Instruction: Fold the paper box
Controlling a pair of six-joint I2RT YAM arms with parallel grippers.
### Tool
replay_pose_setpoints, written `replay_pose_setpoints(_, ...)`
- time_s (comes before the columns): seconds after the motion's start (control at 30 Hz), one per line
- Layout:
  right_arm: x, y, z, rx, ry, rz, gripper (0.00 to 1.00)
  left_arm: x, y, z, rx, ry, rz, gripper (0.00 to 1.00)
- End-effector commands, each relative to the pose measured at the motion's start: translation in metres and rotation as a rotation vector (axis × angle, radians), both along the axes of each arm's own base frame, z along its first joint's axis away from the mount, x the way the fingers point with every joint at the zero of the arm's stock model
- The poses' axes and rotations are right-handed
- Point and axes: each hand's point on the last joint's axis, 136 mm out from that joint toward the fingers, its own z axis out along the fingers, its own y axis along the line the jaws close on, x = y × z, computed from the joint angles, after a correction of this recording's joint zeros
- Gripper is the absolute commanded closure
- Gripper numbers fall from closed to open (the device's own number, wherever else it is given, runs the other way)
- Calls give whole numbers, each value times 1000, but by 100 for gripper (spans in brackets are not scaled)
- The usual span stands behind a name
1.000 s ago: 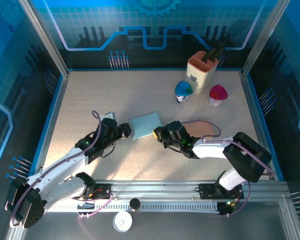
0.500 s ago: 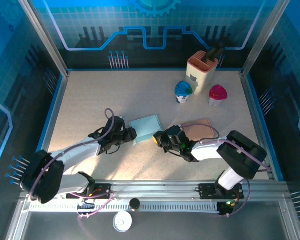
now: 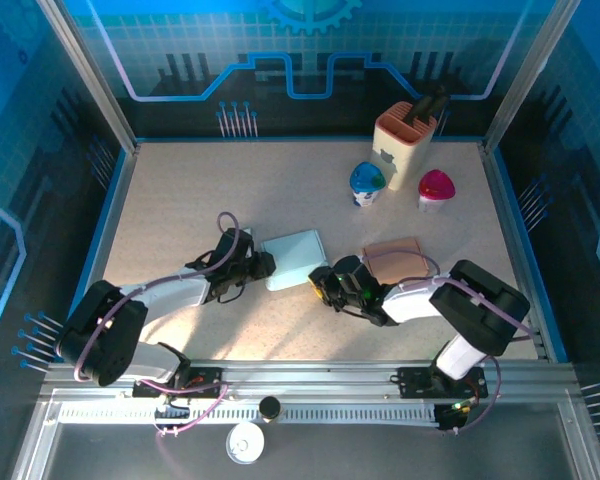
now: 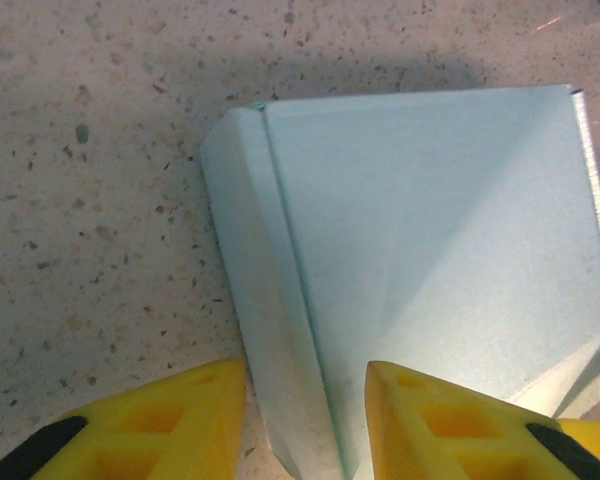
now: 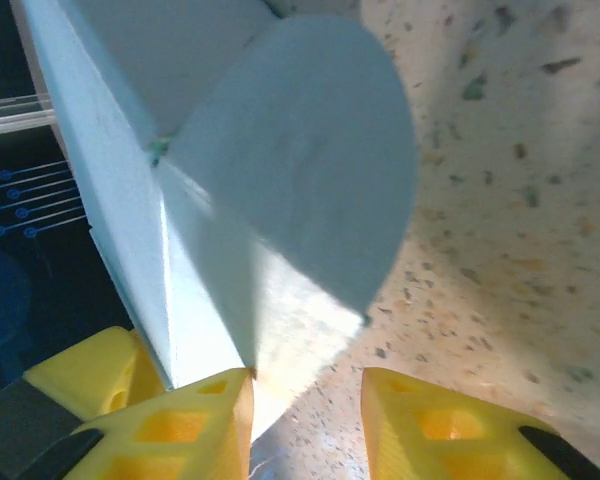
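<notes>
The left gripper [image 3: 264, 267] at nine o'clock of the paper box [image 3: 293, 259] and the right gripper [image 3: 318, 281] at five o'clock both stood with jaws apart at its edges, clamping nothing.

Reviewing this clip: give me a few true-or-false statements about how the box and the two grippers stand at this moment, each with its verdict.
1. The paper box lies between the left gripper and the right gripper. True.
2. The left gripper's fingers are pressed together. False: they stand apart, with a creased edge of the box between them.
3. The box is pink. False: it is light blue; a pink sheet lies flat on the table on its right-arm side.
4. A rounded flap of the box shows just ahead of the right gripper's fingers. True.
</notes>
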Motion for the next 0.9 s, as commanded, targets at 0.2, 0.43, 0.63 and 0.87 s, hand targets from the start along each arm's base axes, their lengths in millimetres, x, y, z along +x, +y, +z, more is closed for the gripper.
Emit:
replay_pose_setpoints(0.2, 1, -54, 33, -283, -147, 71, 41, 11, 1, 20, -30, -55, -20, 59)
replay_pose_setpoints(0.43, 39, -62, 83, -380, -360, 276, 25, 18, -5, 17, -83, -40, -61, 61)
replay_pose_setpoints(0.63, 70, -52, 82, -342, -415, 440, 23, 22, -5, 4, -75, -17, -66, 64)
replay_pose_setpoints(0.87, 87, -44, 57, -386, -380, 541, 24, 21, -2, -4, -77, -15, -54, 73)
